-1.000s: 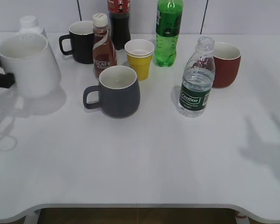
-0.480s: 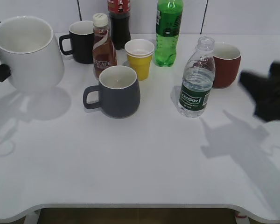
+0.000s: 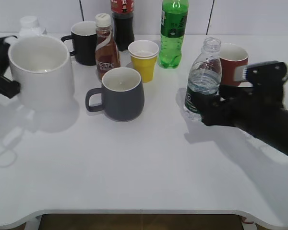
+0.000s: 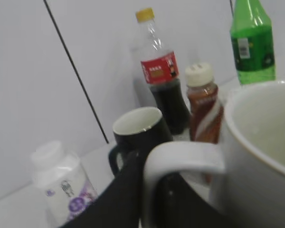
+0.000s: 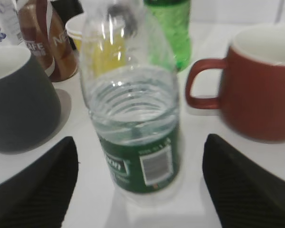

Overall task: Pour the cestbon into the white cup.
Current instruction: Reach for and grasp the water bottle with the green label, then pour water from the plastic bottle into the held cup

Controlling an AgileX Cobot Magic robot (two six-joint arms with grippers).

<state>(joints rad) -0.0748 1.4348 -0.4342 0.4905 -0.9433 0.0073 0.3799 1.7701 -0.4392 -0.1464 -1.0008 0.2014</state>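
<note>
A: Finishes? The cestbon (image 5: 133, 118) is seen as clear ribbed plastic with a glossy dark green label.

B: Noted. The white cup (image 3: 42, 72) is read as glazed ceramic, smooth and glossy. The grey mug (image 3: 121, 93) looks matt.

A: The counter (image 3: 144, 167) is seen as smooth white, faintly sheened. Right pincer (image 5: 142, 190) pads (image 5: 242, 185) are finely ribbed, matt black.

Bright, soft shadows, blurry wrist views
</note>
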